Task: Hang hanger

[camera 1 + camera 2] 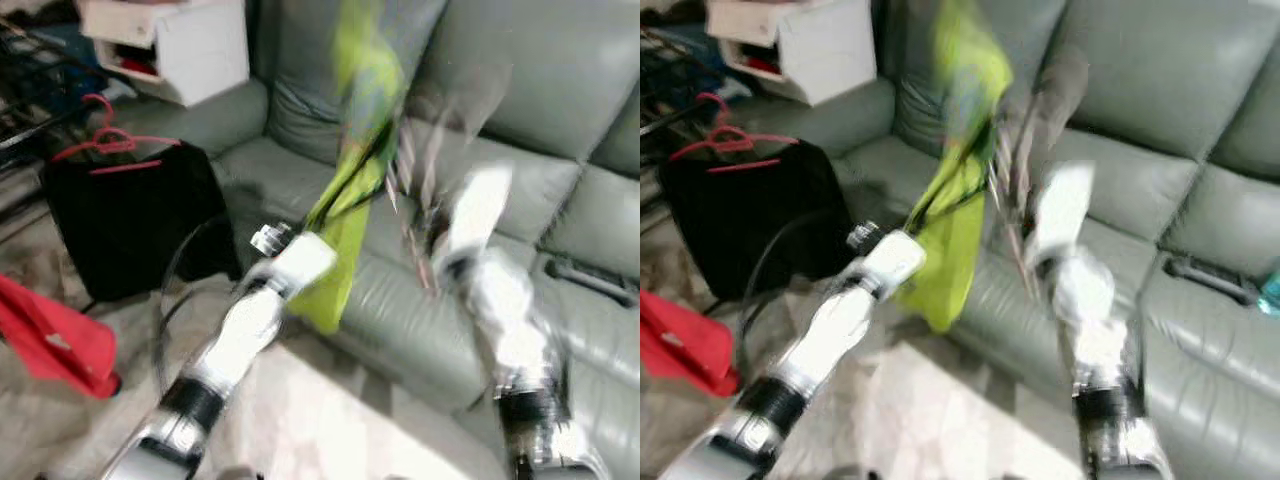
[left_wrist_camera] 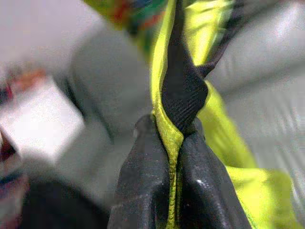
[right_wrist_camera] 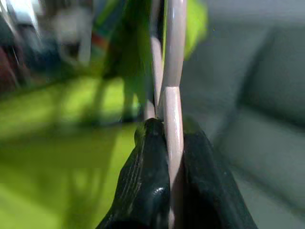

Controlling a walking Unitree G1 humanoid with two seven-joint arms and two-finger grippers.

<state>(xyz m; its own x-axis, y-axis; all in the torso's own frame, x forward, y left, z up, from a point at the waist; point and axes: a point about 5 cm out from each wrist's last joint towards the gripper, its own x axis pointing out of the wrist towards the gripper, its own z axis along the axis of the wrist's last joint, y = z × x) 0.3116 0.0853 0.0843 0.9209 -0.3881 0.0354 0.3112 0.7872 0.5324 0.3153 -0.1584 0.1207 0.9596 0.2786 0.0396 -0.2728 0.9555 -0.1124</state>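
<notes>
A wide grey-green leather sofa (image 1: 560,120) is filling the background, with a black remote-like object (image 1: 590,278) lying on its seat cushion to the right. At the left a black garment is hanging from a red plastic hanger (image 1: 105,143); behind it a white cabinet (image 1: 185,45) is showing, and a red cloth (image 1: 55,345) is lying on the floor near the black garment.

Both silver arms are reaching up before the sofa, blurred by motion. Between them a lime-yellow garment with black trim (image 1: 350,210) is hanging in the air above the seat, its upper part printed in mixed colours. The left gripper (image 2: 174,143) is pinching the garment, its two black fingers closed tight on a fold of yellow cloth and black trim. The right gripper (image 3: 167,138) is clamping a thin pale pink hanger (image 3: 172,71), fingers pressed on its bars.

The hanger looks light, stiff and smooth, so it may be sliding or twisting in a narrow pinch; holding it near where the bars meet seems the steadier place. The garment is soft and limp, likely to be slipping off one shoulder if the hanger is tilting.
</notes>
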